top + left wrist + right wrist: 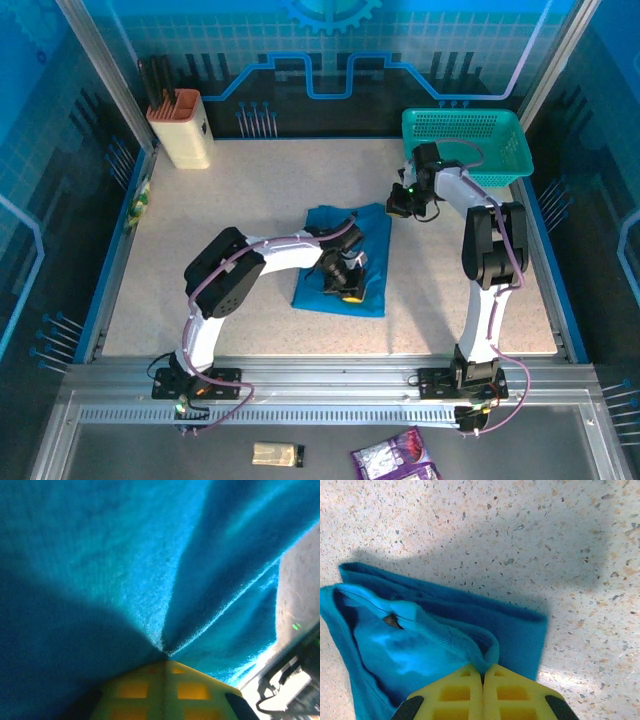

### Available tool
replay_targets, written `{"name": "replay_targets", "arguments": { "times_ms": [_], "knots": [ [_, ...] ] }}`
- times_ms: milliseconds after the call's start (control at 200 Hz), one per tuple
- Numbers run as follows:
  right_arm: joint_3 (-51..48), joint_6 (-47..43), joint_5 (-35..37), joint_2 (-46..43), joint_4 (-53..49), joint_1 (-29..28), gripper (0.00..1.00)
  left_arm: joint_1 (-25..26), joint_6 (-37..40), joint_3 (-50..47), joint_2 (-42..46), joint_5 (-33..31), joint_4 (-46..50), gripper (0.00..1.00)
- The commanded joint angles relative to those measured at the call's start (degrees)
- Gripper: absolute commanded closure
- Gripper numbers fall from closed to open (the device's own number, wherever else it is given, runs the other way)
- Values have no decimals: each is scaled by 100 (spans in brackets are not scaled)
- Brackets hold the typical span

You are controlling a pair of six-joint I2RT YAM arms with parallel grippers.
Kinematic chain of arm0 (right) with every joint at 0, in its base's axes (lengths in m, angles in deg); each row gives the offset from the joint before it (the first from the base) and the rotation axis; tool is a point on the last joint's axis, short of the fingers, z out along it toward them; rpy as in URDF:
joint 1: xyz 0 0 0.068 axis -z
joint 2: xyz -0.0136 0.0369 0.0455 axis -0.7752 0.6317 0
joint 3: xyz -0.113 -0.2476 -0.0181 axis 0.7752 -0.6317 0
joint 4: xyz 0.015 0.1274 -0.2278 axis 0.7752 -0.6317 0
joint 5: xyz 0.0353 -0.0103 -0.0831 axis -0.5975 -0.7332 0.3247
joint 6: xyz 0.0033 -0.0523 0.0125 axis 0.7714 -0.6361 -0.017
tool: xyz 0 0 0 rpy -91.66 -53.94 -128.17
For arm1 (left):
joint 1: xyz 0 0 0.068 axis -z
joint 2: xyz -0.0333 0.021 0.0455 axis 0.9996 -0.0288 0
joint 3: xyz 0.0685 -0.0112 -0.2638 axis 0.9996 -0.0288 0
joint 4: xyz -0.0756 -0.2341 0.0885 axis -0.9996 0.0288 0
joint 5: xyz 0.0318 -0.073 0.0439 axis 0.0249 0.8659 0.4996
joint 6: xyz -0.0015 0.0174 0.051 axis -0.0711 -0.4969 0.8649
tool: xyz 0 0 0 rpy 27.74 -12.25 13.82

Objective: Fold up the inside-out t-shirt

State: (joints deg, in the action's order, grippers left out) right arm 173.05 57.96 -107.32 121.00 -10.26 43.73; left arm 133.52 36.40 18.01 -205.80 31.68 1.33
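My left pincer [347,287] has its 2 yellow fingers pressed together on the plain blue-teal soft cloth t-shirt [370,262]. In the left wrist view the creases of the cloth [100,580] run together right into my fingertips [165,664].

My right pincer [400,207] is also pressed together, at the shirt's far right corner. In the right wrist view a ribbed, rolled edge of the cloth [410,650] curls up into the seam between those 2 fingers [483,672], so I take it as pinching that edge.

The shirt lies bunched in a rough rectangle near the middle of the pale speckled stone-look tabletop [250,200]. It sits between my 2 arms, apart from the rigid teal plastic mesh basket [465,140] at the far right.
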Motion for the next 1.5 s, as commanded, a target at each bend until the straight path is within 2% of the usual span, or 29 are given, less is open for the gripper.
{"name": "replay_targets", "arguments": {
  "times_ms": [0, 160, 385, 600, 851, 966, 1046, 1206, 1366, 1496],
  "knots": [
    [46, 95, 107, -154, -150, 128, 100, 44, -28, -440, 156, 113, 1, 100],
    [142, 138, 102, 239, -118, 221, 100, 45, -187, -891, 324, 143, -288, 100],
    [-6, 188, 675, 380, -416, 253, 100, 48, -338, -1007, 345, 71, -425, 100],
    [-109, 181, 1237, 280, -567, 271, 100, 45, -367, -1033, 345, 74, -505, 100],
    [-289, 277, 1286, -399, -659, 274, 100, 45, -467, -1093, 334, 40, -597, 100],
    [-467, 288, 1467, -400, -686, 294, 99, 45, -504, -1104, 323, 27, -646, 100],
    [-494, 305, 1570, -296, -824, 314, 93, 48, -511, -1088, 323, 30, -651, 100],
    [-747, 453, 1627, -725, -862, 320, 67, 49, -532, -1087, 319, 23, -666, 100],
    [-1368, 886, 1167, -1160, -528, 296, 49, 51, -569, -1042, 251, 75, -735, 100],
    [-1892, 1217, 653, -1149, 60, 261, 46, 47, -595, -1007, 196, 111, -758, 100]
  ]
}}
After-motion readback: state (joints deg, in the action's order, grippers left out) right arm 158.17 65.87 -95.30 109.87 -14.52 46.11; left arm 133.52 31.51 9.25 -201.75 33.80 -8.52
